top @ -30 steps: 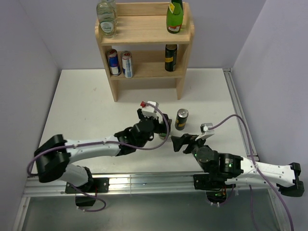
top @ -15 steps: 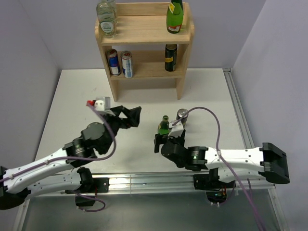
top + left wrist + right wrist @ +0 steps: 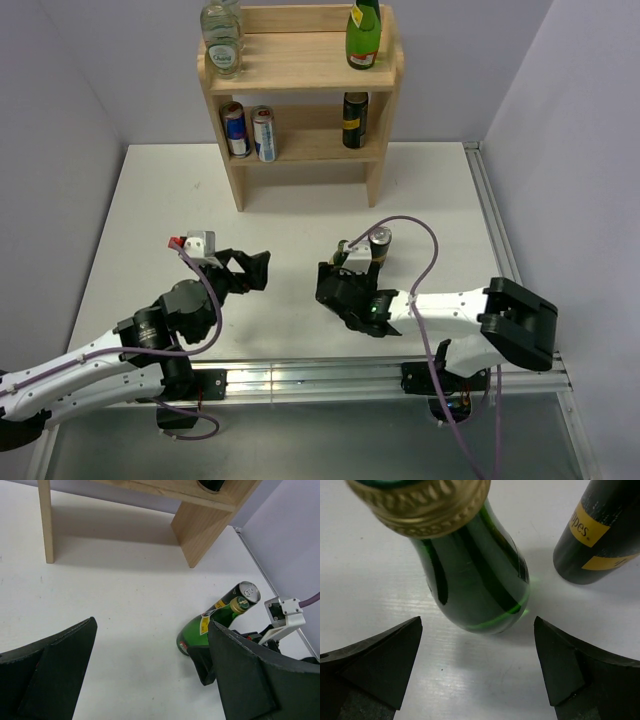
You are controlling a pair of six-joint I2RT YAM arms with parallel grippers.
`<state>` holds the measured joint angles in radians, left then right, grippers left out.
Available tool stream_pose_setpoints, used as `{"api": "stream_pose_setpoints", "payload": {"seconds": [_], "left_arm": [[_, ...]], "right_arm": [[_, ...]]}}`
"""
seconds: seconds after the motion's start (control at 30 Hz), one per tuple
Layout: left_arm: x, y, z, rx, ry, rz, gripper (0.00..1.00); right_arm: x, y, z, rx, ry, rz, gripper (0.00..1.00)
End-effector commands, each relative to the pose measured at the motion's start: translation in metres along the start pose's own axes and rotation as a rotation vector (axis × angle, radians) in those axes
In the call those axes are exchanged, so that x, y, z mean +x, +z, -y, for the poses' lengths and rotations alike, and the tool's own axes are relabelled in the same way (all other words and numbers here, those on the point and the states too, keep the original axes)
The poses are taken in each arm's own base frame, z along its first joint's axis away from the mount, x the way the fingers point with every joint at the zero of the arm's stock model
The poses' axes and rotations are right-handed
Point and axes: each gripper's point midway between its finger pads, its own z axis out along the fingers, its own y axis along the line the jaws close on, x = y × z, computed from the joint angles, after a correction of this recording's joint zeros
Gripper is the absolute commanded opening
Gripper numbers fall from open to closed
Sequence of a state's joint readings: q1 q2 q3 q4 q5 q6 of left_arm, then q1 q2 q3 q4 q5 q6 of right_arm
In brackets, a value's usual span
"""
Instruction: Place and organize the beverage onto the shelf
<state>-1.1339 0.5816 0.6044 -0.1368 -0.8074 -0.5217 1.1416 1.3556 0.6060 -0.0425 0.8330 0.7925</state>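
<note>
Beverages are partly shelved already, and one small green bottle (image 3: 475, 575) stands upright on the white table (image 3: 160, 200), well short of the shelf (image 3: 300, 70), with a dark can (image 3: 378, 245) just beside it.

And we've had a swap! A second ago the left arm was reaching into the middle, right by that bottle. Now it has pulled back to its own side, and the left gripper (image 3: 152, 630) hangs with its fingers spread wide and nothing between them. From its wrist we see the bottle and can across open table.

Meanwhile the right arm has swung in from the can's side. The right gripper (image 3: 477, 630) is low at the bottle, jaws fully apart, one finger on each side of the green glass. Neither finger touches it yet, as far as we can tell.

So we read this as a handover of the job: the right arm is about to take the bottle. The grasp looks lined up, though the can stands close to the far finger and could get nudged.

Up on the shelf, a clear glass bottle (image 3: 220, 40) and a tall green bottle (image 3: 363, 35) hold the top tier. Two cans (image 3: 250, 130) and another dark can (image 3: 355, 118) sit on the middle one. Two drinks to go, by our count.
</note>
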Motion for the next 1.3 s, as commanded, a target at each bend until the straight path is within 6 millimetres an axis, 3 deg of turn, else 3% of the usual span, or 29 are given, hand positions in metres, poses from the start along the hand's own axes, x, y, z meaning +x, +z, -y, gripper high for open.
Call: {"api": "stream_pose_setpoints", "payload": {"seconds": [0.0,0.23,0.47,0.7,0.93,1.1,1.2,1.23,1.27], "left_arm": [[0.001,-0.003,-0.005,-0.005,-0.034,0.012,0.99],[0.017,-0.002,-0.011,-0.012,-0.023,-0.009,0.99],[0.021,-0.003,-0.013,-0.008,-0.023,-0.008,0.99],[0.022,-0.003,-0.014,-0.01,-0.016,-0.009,0.99],[0.028,-0.002,-0.015,-0.009,-0.011,-0.023,0.99],[0.028,-0.003,-0.015,-0.011,-0.014,-0.026,0.99],[0.026,-0.004,-0.018,-0.025,-0.014,-0.022,0.99],[0.026,-0.004,-0.02,-0.034,-0.018,-0.019,0.99],[0.025,-0.003,-0.024,-0.059,-0.015,-0.01,0.99]], "right_arm": [[-0.014,0.017,-0.012,0.015,0.086,0.075,1.0],[-0.016,0.042,-0.001,0.082,0.098,0.137,1.0],[-0.024,0.056,0.019,0.133,0.119,0.204,1.0],[-0.017,0.076,0.014,0.132,0.115,0.201,0.99],[-0.017,0.083,0.011,0.138,0.118,0.235,0.95],[-0.023,0.087,0.009,0.146,0.109,0.273,0.71],[-0.03,0.089,0.004,0.143,0.079,0.285,0.42],[-0.032,0.088,0.001,0.135,0.074,0.285,0.2],[-0.039,0.086,-0.001,0.136,0.073,0.284,0.15]]}}
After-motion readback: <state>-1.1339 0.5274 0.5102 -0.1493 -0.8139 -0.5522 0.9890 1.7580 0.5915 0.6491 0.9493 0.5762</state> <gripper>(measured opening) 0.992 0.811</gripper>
